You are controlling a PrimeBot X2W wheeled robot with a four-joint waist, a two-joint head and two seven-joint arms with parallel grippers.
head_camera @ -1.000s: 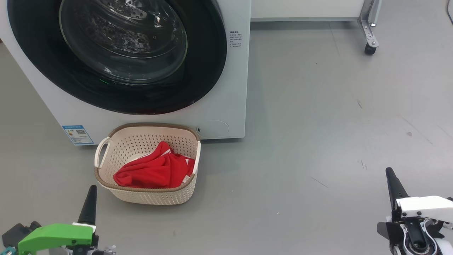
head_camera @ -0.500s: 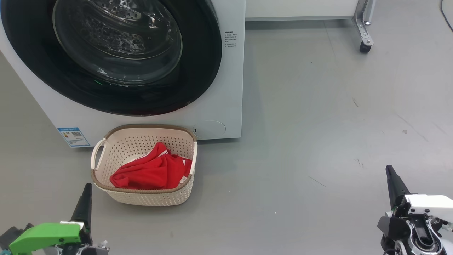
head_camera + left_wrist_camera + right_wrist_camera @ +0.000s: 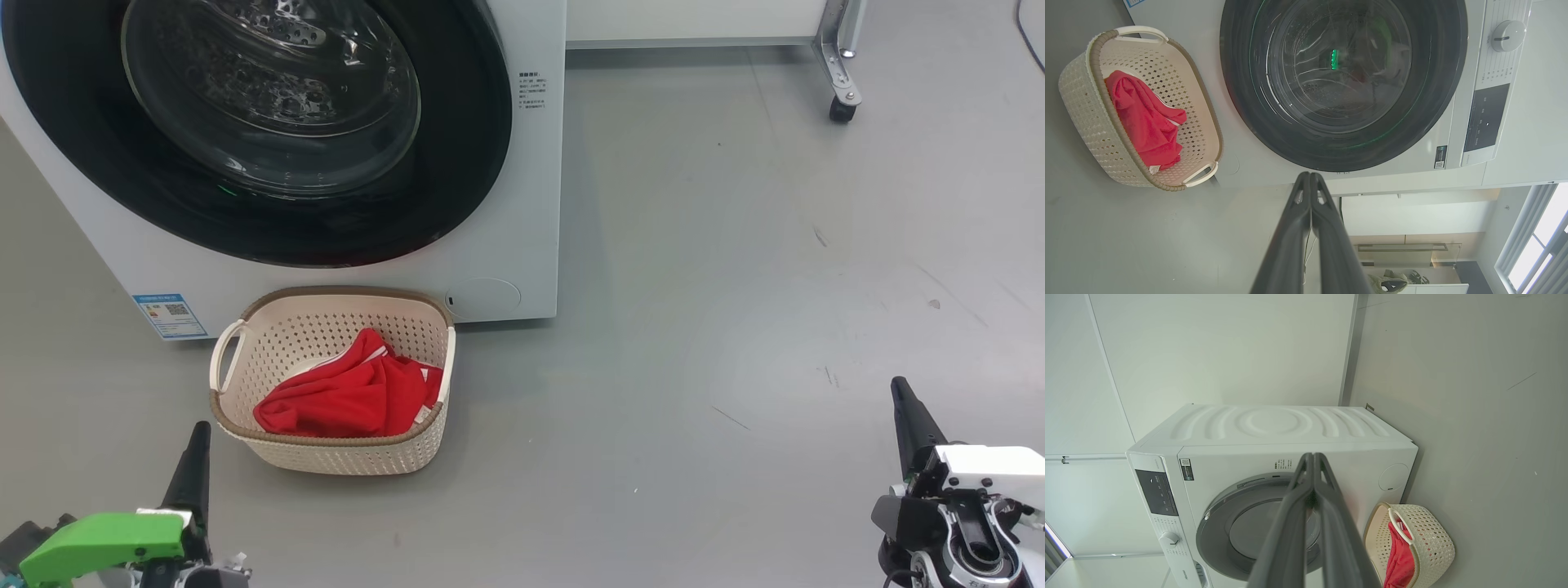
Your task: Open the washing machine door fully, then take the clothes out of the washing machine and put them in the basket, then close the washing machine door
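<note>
Hovering, left claw [image 3: 1310,176] and right claw [image 3: 1313,456] pressed together, empty; risk: washing machine door [image 3: 269,122] unlatched, swinging open.

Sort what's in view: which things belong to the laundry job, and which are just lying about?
Job: washing machine door, shut; washing machine; basket, before the machine; clothes, red, inside it.
Lying about: metal leg with castor, behind at the right.

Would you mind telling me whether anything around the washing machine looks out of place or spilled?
Nothing stands out: the washing machine door sits shut, and the clothes lie inside the upright basket.
</note>
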